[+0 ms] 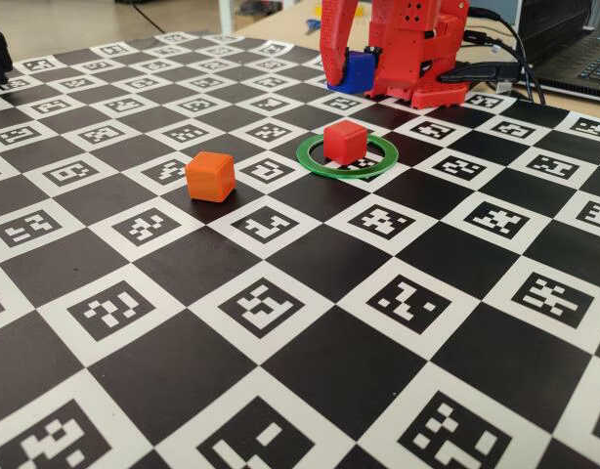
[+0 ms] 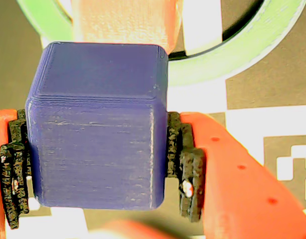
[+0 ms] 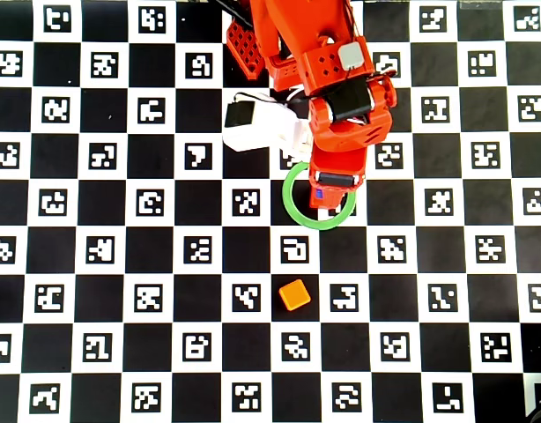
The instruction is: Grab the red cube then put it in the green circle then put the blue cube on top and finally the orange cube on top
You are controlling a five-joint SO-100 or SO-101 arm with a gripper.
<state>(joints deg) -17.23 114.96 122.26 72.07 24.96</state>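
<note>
The blue cube (image 2: 98, 124) is the thing in hand: the wrist view shows it clamped between the two black pads (image 2: 185, 169) of the gripper (image 2: 95, 164), held clear of the board, and the fixed view shows it up near the arm's base, behind the ring.

To do this step well, I judge the arm should carry the cube until it sits squarely over the red cube (image 1: 344, 142), match its faces to those below, lower until the two touch, and only then part the jaws. Releasing off-centre or from a height would likely topple it or knock the red cube out of the green circle (image 1: 315, 161).

Counted, largest first:
- One checkered marker board (image 1: 280, 293) covering the table.
- One red arm (image 3: 328, 79).
- One green circle, flat on the board, with the red cube inside it.
- One orange cube (image 1: 210, 177), on the board to the left of the ring in the fixed view, well apart from it.
- One blue cube, held.
- One red cube.
</note>
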